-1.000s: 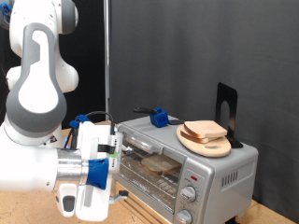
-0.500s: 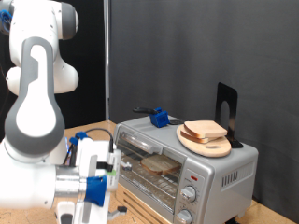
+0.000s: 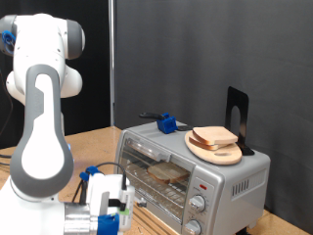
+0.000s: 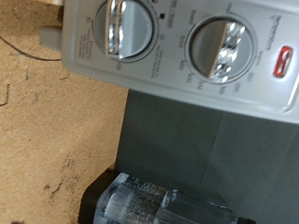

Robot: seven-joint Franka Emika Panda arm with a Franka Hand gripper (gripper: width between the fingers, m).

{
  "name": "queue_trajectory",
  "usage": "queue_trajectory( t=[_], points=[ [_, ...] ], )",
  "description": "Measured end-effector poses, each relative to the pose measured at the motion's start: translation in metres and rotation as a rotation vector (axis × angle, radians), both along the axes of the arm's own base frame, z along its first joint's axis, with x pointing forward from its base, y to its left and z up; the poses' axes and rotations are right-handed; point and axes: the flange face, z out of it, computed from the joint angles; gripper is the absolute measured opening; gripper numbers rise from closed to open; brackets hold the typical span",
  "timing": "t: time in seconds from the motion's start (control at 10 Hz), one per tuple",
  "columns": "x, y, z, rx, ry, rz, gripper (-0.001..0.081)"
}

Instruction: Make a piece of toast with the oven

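Note:
The silver oven [image 3: 223, 181] stands on the wooden table with its glass door closed. Behind the glass, a piece of toast [image 3: 168, 172] lies on the wire rack. Two more slices like it [image 3: 213, 135] rest stacked on a round wood board on the oven's roof. My gripper [image 3: 111, 210] hangs low at the exterior view's bottom left, in front of the oven and level with its door. The wrist view looks at the oven's control panel, with its two round knobs [image 4: 128, 28] [image 4: 218, 49] and red mark [image 4: 280, 67]. A blurred fingertip [image 4: 154, 201] shows at the frame's edge with nothing between the fingers.
A blue clamp-like tool [image 3: 168, 123] and a black bookend [image 3: 236, 117] also sit on the oven's roof. A dark curtain hangs behind. The white arm [image 3: 39, 108] fills the exterior view's left. Light wood table [image 4: 47, 121] lies beside the oven.
The hand has dropped to the exterior view's bottom. The oven and all three slices have not moved.

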Motion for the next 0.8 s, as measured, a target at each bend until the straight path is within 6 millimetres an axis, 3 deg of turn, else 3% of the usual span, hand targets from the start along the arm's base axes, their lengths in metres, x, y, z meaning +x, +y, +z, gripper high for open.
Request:
queue_trajectory(
  t=[0.6,0.8],
  points=[
    [0.002,0.005,-0.007,0.062,0.172,0.034,0.0800],
    [0.010,0.007,-0.011,0.044,0.151,0.039,0.0800]
  ],
)
